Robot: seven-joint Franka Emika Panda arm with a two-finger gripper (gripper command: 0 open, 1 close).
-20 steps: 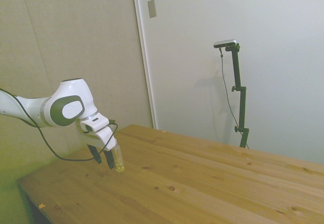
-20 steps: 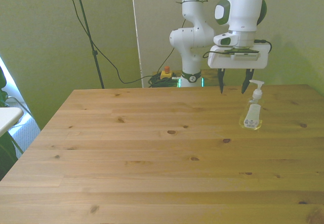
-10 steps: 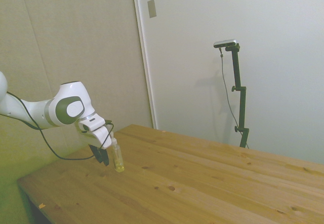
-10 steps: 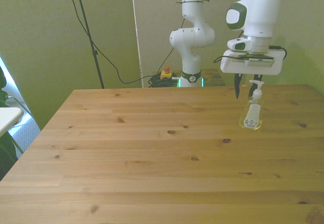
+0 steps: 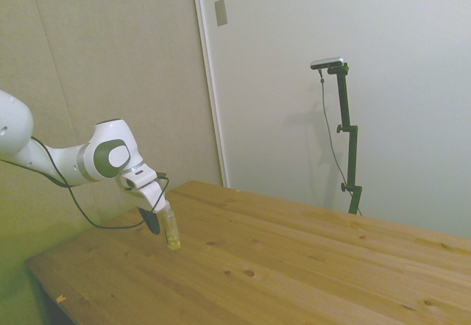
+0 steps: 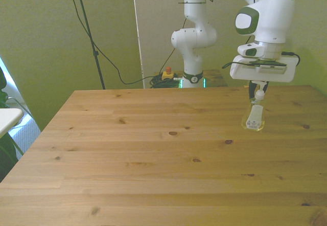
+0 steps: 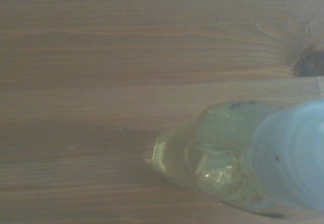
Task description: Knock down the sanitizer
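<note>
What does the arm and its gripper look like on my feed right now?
The arm is glossy white with rounded links and dark grey caps at the joints. A thin black cable runs along it in the side view. The gripper has a flat white rectangular body with short dark fingers under it. No markings are legible.

Wooden table [image 5: 294, 259], pale walls [image 5: 412, 60], door [image 5: 294, 68]
</note>
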